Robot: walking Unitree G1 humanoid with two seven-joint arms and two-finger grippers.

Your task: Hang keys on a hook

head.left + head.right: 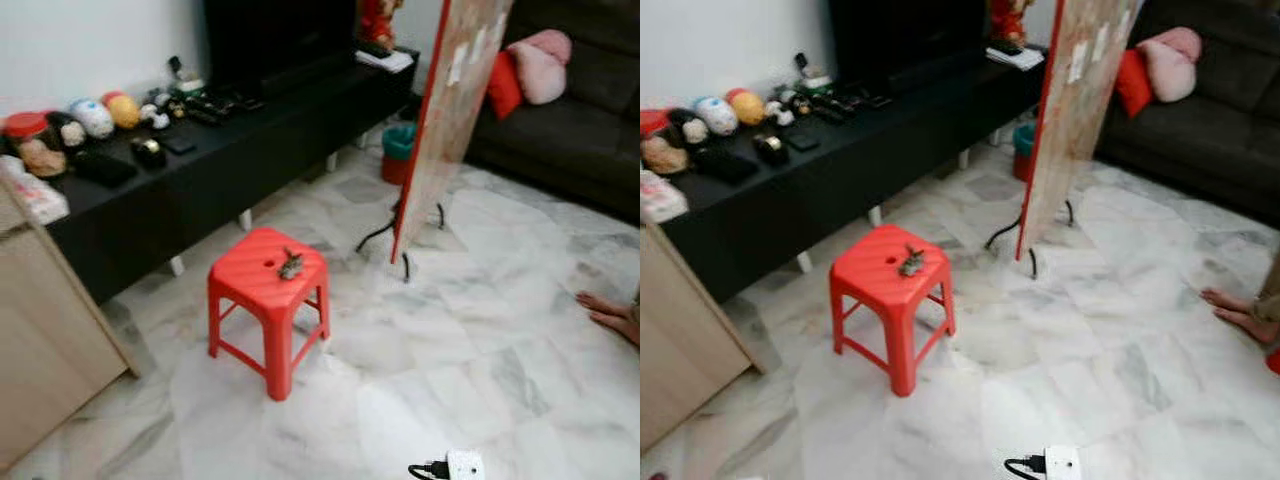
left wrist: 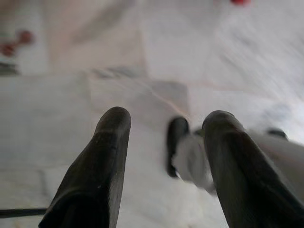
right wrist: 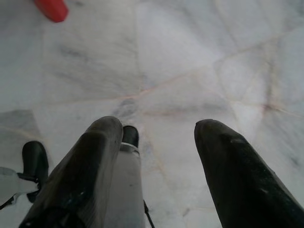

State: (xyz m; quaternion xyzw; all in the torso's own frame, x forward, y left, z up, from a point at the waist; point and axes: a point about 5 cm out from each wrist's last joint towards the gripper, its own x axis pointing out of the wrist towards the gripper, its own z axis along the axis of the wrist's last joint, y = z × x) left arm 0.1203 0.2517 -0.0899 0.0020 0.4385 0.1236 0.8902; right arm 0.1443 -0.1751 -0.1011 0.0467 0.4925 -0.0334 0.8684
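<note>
Left gripper (image 2: 164, 123): two long black fingers spread apart, nothing held between them; pointed down at pale marbled floor tiles (image 2: 199, 42).
Right gripper (image 3: 159, 130): fingers likewise parted, nothing gripped; aimed at the floor, a red stool foot (image 3: 51, 8) seen at the edge.
Arm pose: both arms judged to hang low at the sides, the left one moving, well apart from the target.
Keys: small dark metal bunch of keys (image 1: 291, 265) lies on the seat of a red plastic square stool (image 1: 250, 290), near its central hole.
Handling (judged): light, rigid, loose and jangly; thin and flat on slick plastic, so likely to slide when pinched.
Grasp point (judged): best taken at the ring or thickest clump, from above; detail too small to tell.
Hook: none made out; a tall red-edged wooden board on a black stand (image 1: 440, 120) is seen edge-on beyond the stool.
</note>
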